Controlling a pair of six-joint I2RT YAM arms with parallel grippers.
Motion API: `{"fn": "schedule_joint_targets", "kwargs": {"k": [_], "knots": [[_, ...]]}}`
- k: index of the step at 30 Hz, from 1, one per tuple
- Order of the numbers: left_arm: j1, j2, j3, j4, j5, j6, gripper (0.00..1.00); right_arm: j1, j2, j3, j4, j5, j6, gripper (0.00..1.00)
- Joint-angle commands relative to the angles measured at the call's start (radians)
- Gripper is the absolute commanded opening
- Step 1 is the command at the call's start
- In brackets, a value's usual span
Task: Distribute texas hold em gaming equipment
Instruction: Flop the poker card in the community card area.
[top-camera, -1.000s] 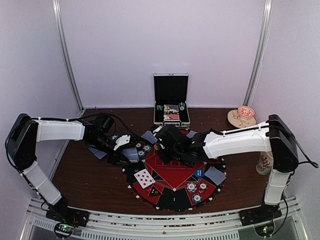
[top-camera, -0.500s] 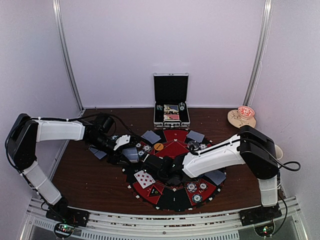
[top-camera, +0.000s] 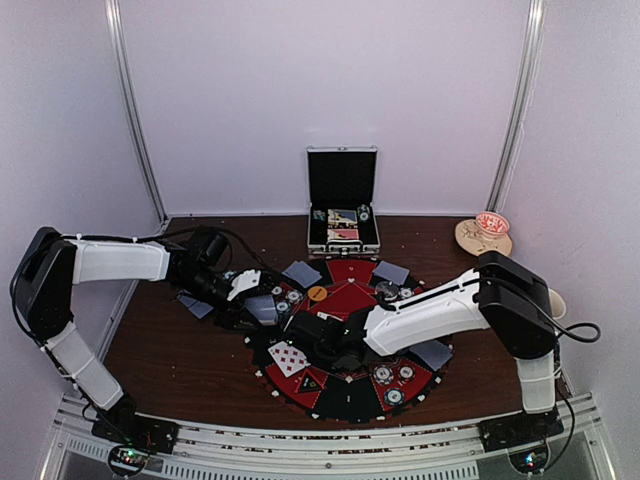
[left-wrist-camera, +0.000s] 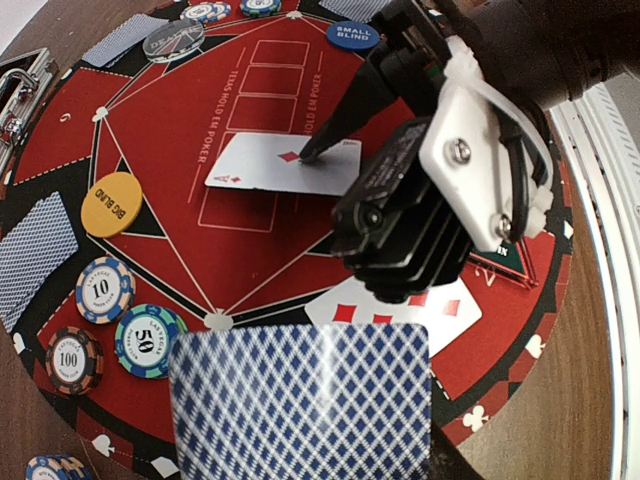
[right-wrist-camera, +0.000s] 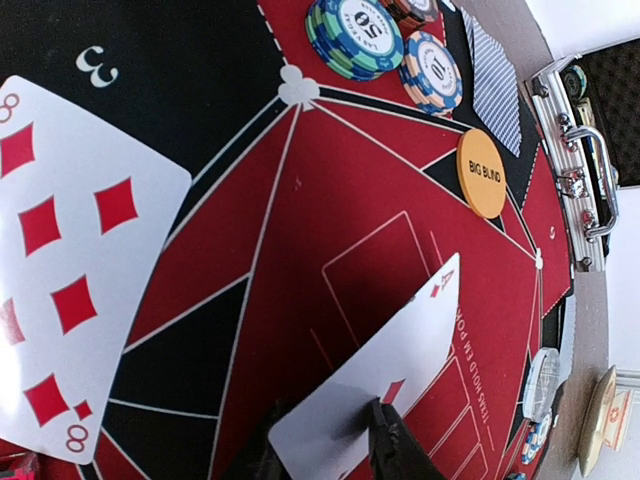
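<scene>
Dealing step: ace of diamonds (left-wrist-camera: 285, 165) set face-up at poker mat (left-wrist-camera: 250, 235) centre under R gripper (right-wrist-camera: 332, 450), grip/release indeterminable; blue-backed deck (left-wrist-camera: 300, 400) clamped by L gripper (top-camera: 252, 305) over mat's left edge; next, R gripper to be lifted w/o dragging ace.

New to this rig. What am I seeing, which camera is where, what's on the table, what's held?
Two white robot arms sit at the near edge of a brown table, each ending in a two-finger gripper. The wide picture comes from a fixed camera above and behind them; the other two come from a camera on each wrist. On the table lies a round poker mat with chips, an orange Big Blind disc and a face-up eight of diamonds. An open metal case stands behind. The left gripper holds a deck of blue-backed cards. The right gripper has its fingers slightly apart at an ace of diamonds lying flat on the mat, seemingly not gripped.
</scene>
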Motion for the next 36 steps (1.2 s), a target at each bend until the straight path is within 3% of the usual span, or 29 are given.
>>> {"fn": "schedule_joint_targets", "kwargs": {"k": [1, 14, 19, 25, 36], "knots": [[0.001, -0.005, 0.008, 0.009, 0.030, 0.009, 0.46, 0.014, 0.008, 0.026, -0.039, -0.033, -0.005, 0.33], [0.001, -0.007, 0.009, 0.009, 0.031, 0.009, 0.46, 0.051, -0.053, 0.057, -0.099, -0.018, 0.000, 0.46], [0.001, -0.008, 0.008, 0.009, 0.031, 0.007, 0.45, 0.066, -0.119, 0.059, -0.063, -0.052, -0.007, 0.78], [0.007, -0.015, 0.010, 0.006, 0.038, 0.008, 0.46, 0.105, -0.099, 0.069, 0.003, -0.077, -0.032, 0.99], [0.009, -0.013, 0.011, 0.004, 0.040, 0.009, 0.46, 0.115, 0.061, 0.161, 0.066, -0.066, -0.047, 1.00]]}}
